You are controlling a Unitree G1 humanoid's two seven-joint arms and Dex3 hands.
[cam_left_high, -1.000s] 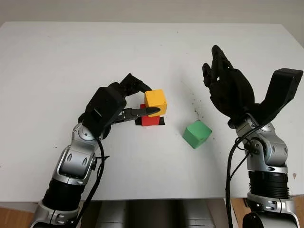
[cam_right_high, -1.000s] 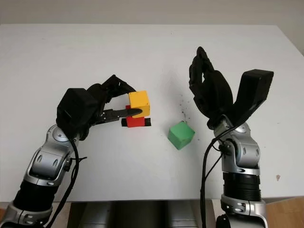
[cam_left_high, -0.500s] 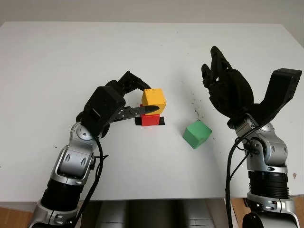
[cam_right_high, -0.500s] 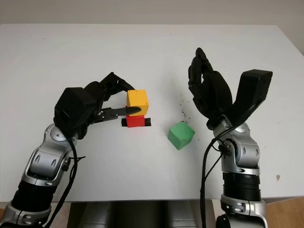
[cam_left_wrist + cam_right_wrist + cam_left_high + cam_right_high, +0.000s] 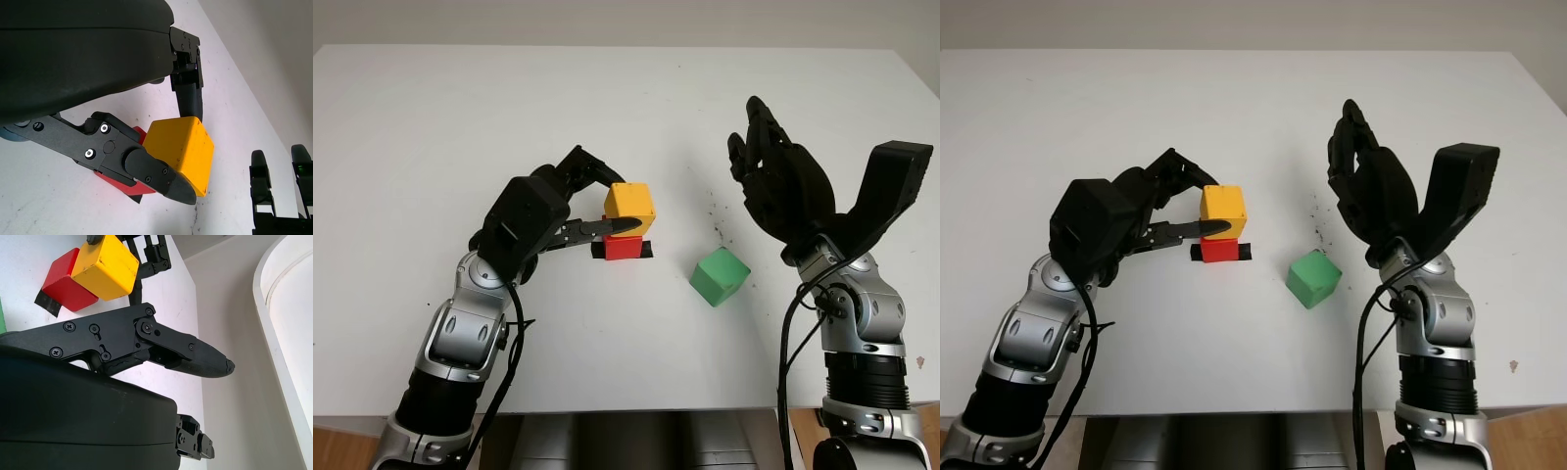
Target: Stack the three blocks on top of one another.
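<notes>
red block (image 5: 623, 247) mostly hidden under yellow block (image 5: 630, 205), black patch (image 5: 645, 251) partly covered

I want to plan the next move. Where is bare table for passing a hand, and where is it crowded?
Bare table lies behind the stack, along the near edge, and between the green block and the stack. It is crowded at the yellow block on the red block, gripped by the left hand. The right hand, open, is above the table beside the green block.

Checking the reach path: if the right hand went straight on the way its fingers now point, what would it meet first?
Probably nothing: the open right hand is raised, fingers pointing toward the table's far side, which looks bare. The green block lies nearer the robot.
</notes>
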